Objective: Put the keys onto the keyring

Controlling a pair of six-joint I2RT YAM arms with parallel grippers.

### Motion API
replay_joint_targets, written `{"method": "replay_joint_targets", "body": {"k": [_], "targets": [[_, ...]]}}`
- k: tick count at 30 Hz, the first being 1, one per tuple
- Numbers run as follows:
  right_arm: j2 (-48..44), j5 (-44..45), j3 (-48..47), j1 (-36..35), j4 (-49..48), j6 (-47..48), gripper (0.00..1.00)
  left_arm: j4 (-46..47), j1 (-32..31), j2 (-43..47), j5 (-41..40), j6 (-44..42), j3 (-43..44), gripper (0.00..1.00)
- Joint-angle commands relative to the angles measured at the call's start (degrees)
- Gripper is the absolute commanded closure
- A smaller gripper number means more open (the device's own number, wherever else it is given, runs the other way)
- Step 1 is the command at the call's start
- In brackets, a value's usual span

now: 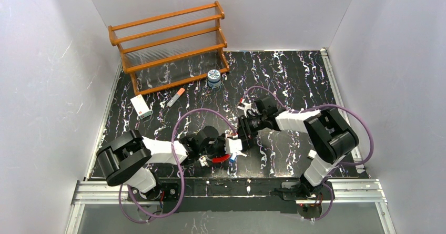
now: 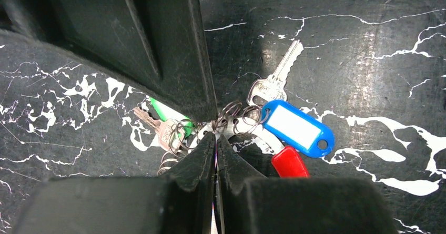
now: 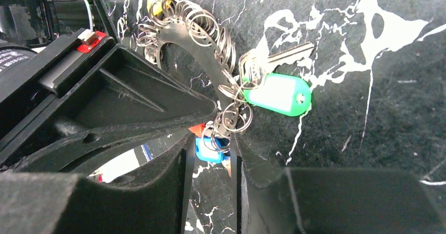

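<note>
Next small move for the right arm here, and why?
Probably close the right gripper on the keyring band: the left gripper pinches the keyring, while the right's jaws stand apart, straddling the band beside the blue-tagged key.

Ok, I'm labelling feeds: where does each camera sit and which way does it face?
Top external: above and behind both arms, looking down at them and the table.
Left wrist: on the left arm, looking down past the left claw at the keys.
Right wrist: on the right arm, looking down past the right claw at the keyring.
Wrist views share the blue tag.
</note>
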State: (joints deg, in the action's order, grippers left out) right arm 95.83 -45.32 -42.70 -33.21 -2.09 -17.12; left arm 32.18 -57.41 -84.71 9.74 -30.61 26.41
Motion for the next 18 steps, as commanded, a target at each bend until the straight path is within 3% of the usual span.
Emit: {"method": "replay_joint_targets", "body": {"k": [1,18], "targets": [[1.9,-1.7,-2.8,-1.0,-2.3,-0.6,0.61,0.4,-0.3,2.7,-1.1,1.0,0.0,0.95],[0.4,3.2,-3.9,-2.4,-2.9,-2.2,0.52,0.4,-0.3,10.3,-5.4,5.1,-5.4,0.86]]}}
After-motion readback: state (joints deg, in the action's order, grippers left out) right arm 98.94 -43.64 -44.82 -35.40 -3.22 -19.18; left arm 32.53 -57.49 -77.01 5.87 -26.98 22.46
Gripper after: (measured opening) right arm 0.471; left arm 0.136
